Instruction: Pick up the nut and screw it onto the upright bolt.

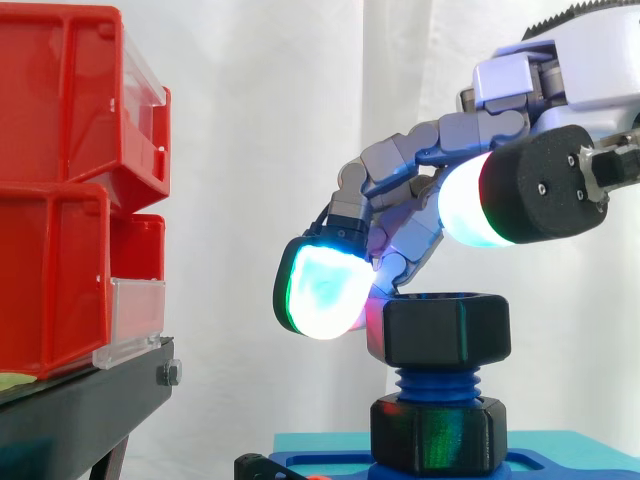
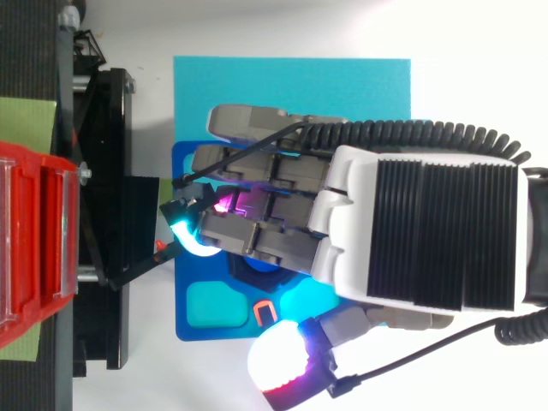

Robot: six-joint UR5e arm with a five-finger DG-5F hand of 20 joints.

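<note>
The black hex nut (image 1: 445,330) sits on top of the upright blue bolt (image 1: 435,383), with a few threads showing below it. A second black hex collar (image 1: 438,435) rings the bolt's foot on the blue base plate (image 2: 205,317). My hand (image 2: 411,231) hovers over the nut with its fingers loosely bent downward. One magenta-lit fingertip (image 1: 385,292) touches the nut's upper left edge. The cyan fingertip (image 1: 320,290) hangs left of the nut, clear of it. The thumb pad (image 1: 470,205) stays above the nut, not touching. In the top view the hand covers the nut.
Red bins (image 1: 60,180) stand stacked on a black stand (image 1: 80,410) to the left, a short gap from the cyan fingertip. The base plate lies on a teal mat (image 2: 342,86). The plate holds a teal recess (image 2: 210,306) and a small orange piece (image 2: 264,312).
</note>
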